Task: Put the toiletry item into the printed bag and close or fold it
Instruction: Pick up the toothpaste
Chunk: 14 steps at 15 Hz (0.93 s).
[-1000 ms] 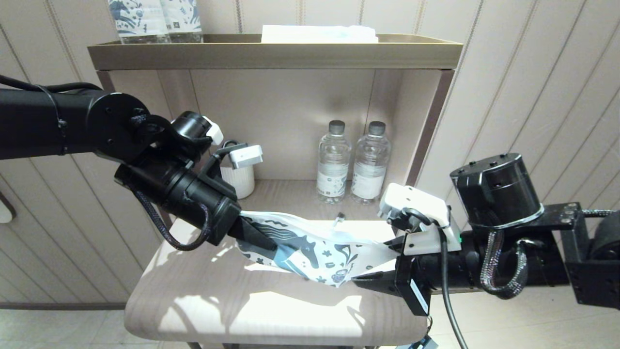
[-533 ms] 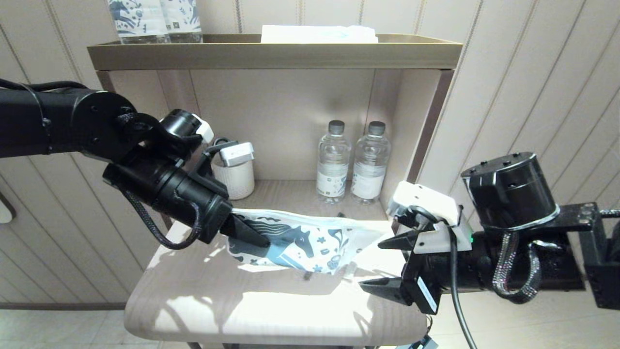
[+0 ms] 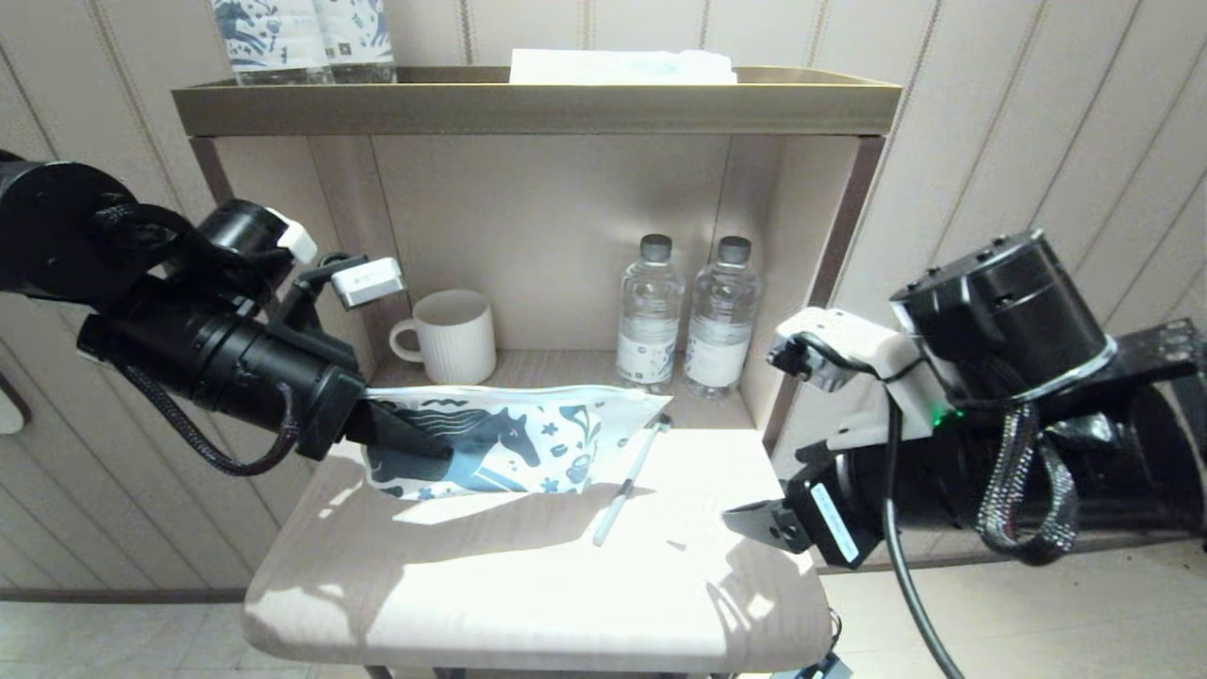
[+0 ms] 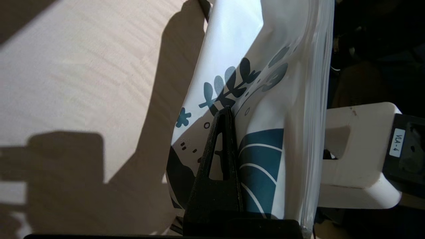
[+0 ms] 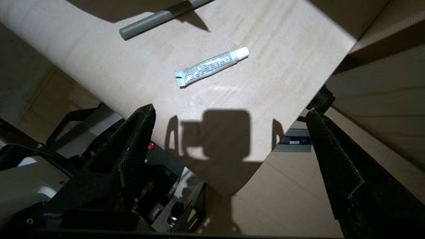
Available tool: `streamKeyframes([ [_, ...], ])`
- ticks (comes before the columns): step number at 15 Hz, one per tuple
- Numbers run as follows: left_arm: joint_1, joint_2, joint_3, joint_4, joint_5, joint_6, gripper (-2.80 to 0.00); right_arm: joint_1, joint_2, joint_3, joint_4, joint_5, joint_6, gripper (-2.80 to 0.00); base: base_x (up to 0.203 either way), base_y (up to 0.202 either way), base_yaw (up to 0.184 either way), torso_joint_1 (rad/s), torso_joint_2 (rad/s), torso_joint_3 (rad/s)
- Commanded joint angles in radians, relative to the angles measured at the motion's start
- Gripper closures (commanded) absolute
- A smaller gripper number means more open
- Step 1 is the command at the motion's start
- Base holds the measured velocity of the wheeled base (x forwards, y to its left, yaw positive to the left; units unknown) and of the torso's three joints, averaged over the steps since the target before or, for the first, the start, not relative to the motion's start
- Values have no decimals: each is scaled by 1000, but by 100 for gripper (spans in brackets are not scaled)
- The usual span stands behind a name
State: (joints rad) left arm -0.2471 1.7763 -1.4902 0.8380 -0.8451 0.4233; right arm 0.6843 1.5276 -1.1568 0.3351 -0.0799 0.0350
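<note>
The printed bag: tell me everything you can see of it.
The printed bag is a flat white pouch of thin, glossy, crinkly film, printed with a dark teal and blue horse, wavy lines, leaves and small flowers. It is stretched sideways over the tabletop, its left end clamped in the shut left gripper, its right end hanging free in a point. The left wrist view shows one black finger pressed flat on the print, and a layered sealed edge. The white stick lies beside its right end, outside it.
</note>
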Motion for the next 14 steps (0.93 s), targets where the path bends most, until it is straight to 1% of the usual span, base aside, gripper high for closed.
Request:
streamKeyframes([
  [1,7,-35,27,-2,-5,3,0,43,91,-115,109,-32,101,-280,0,0,0,0,0,0],
  [2,7,-44,41,-13,-5,3,0,67,134,-170,160,-43,150,-280,0,0,0,0,0,0],
  [5,6,-57,74,-35,-5,3,0,101,262,-331,325,-54,256,-280,0,0,0,0,0,0],
  [6,6,-57,80,-44,-5,3,0,112,294,-361,366,-53,283,-280,0,0,0,0,0,0],
  [8,6,-54,84,-48,-5,3,0,122,343,-376,397,-52,324,-280,0,0,0,0,0,0],
  [9,6,-54,84,-48,-6,3,0,118,350,-375,408,-51,337,-280,0,0,0,0,0,0],
  [12,6,-45,87,-52,-8,5,0,104,363,-375,410,-49,341,-280,0,0,0,0,0,0],
  [14,6,-42,100,-70,-8,5,0,87,381,-397,410,-49,351,-280,0,0,0,0,0,0],
])
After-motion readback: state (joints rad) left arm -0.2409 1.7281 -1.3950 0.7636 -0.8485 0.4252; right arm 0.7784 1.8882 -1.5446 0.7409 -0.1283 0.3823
